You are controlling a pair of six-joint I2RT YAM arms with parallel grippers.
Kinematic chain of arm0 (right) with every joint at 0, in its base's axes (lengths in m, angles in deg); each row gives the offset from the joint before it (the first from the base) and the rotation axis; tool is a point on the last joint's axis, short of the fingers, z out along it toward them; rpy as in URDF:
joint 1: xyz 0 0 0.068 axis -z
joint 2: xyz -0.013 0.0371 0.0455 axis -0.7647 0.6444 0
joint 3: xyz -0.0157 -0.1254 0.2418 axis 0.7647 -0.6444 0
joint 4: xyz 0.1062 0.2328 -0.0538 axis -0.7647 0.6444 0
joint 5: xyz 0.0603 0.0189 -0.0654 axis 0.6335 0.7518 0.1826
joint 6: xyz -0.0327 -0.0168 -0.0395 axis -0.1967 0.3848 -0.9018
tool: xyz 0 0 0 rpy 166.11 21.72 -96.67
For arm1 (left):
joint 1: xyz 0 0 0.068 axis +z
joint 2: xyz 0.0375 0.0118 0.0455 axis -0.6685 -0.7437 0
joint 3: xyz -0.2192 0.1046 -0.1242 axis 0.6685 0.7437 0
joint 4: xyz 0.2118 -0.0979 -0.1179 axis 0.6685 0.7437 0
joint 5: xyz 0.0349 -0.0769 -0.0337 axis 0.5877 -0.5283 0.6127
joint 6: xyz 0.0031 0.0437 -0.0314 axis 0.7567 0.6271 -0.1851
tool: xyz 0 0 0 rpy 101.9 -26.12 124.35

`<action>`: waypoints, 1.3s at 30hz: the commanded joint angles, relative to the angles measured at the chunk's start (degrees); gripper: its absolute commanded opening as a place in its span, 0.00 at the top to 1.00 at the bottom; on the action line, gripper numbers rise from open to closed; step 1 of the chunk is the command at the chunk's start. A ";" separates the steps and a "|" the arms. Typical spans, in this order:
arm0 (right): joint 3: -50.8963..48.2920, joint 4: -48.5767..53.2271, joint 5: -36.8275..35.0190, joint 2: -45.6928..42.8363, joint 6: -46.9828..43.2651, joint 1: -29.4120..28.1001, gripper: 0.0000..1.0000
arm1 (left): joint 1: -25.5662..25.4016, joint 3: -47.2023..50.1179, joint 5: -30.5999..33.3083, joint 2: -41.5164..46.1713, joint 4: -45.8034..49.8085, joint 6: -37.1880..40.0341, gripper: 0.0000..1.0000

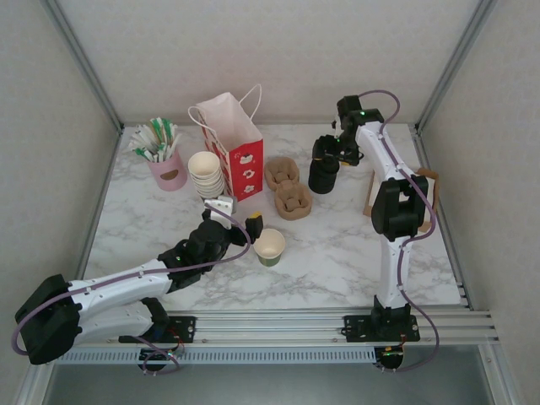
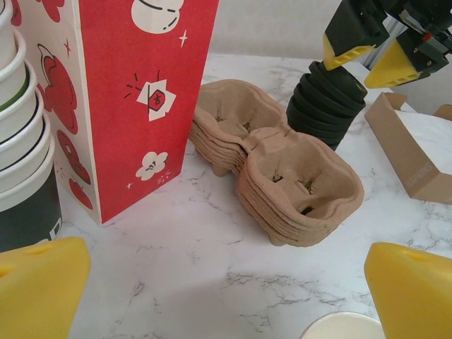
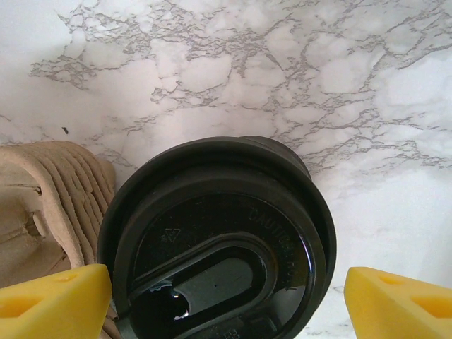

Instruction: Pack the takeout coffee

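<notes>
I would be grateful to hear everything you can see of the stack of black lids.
The stack of black lids is a ribbed column of glossy black plastic lids nested together, standing upright on the marble table, close beside the brown pulp cup carriers. The top lid shows a raised rim, an oval recess with a small hole and embossed lettering. The right gripper hangs over it, jaws open to either side of the top lid; whether they touch cannot be told.
</notes>
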State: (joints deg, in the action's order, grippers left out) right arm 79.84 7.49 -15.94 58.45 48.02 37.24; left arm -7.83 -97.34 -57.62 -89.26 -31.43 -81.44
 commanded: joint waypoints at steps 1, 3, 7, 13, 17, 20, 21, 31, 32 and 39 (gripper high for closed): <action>0.87 0.80 -0.51 -0.02 -0.38 -0.40 0.15 | 0.33 -1.88 -0.99 -0.25 -0.66 0.96 0.00; 0.86 0.77 -0.33 0.23 -0.31 -0.41 0.16 | 0.31 -1.86 -0.99 -0.25 -0.61 0.96 0.00; 0.87 0.64 0.05 0.50 -0.34 -0.48 0.18 | 0.35 -1.88 -1.06 -0.30 -0.61 0.96 0.00; 0.88 0.58 0.64 0.63 -0.29 -0.41 0.21 | 0.35 -1.93 -1.07 -0.51 -0.67 0.91 0.00; 0.77 0.58 0.88 0.78 -0.20 -0.50 0.20 | 0.35 -2.01 -1.16 -0.60 -0.53 1.02 0.00; 0.58 0.44 0.98 0.77 -0.16 -0.53 0.19 | 0.36 -2.02 -1.16 -0.66 -0.54 1.03 0.00; 0.49 0.37 1.00 0.72 -0.12 -0.47 0.19 | 0.34 -2.00 -1.14 -0.60 -0.57 1.05 0.00; 0.34 0.27 1.25 0.97 -0.02 -0.62 0.19 | 0.34 -2.13 -1.25 -0.79 -0.58 1.05 0.00; 0.31 0.22 1.33 0.96 -0.05 -0.61 0.20 | 0.36 -2.07 -1.25 -0.77 -0.60 1.05 0.00; 0.28 -0.03 1.79 1.02 0.06 -0.64 0.22 | 0.37 -2.18 -1.17 -0.98 -0.52 1.05 0.00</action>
State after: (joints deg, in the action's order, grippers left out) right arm 79.84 7.38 -15.68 58.45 48.06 37.08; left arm -7.83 -97.44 -58.50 -89.79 -31.43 -81.42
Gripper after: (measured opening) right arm 0.787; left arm 0.996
